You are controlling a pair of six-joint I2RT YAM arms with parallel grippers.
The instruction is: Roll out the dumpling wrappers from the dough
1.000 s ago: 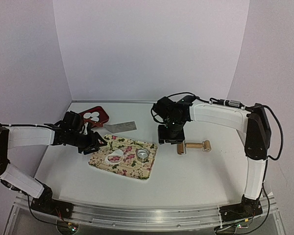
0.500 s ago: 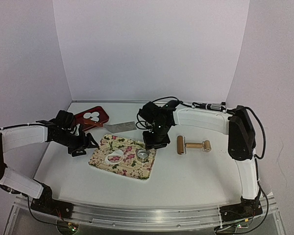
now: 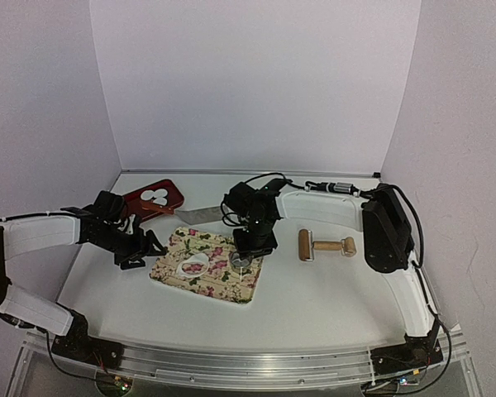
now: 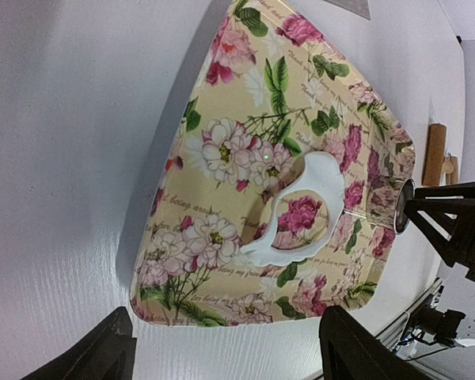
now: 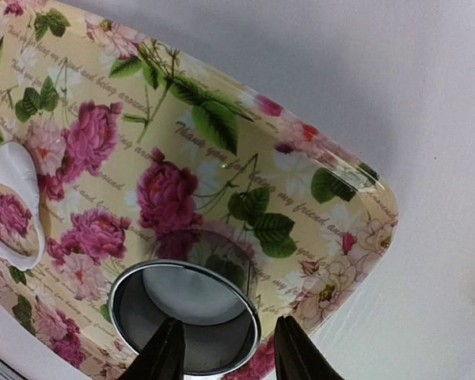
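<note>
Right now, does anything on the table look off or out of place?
Nothing spilled or broken. Only the dough stands out: a ragged sheet with a round hole, lying on the floral tray beside the metal ring, not touching it.

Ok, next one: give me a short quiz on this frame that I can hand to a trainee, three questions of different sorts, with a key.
1. True or false: the left gripper is open and empty.
2. The right gripper hangs over: A the dough sheet, B the metal ring, C the wooden roller.
3. Where do the round dumpling wrappers lie?
Key: 1 true. 2 B. 3 On the red tray at the table's back left.
</note>
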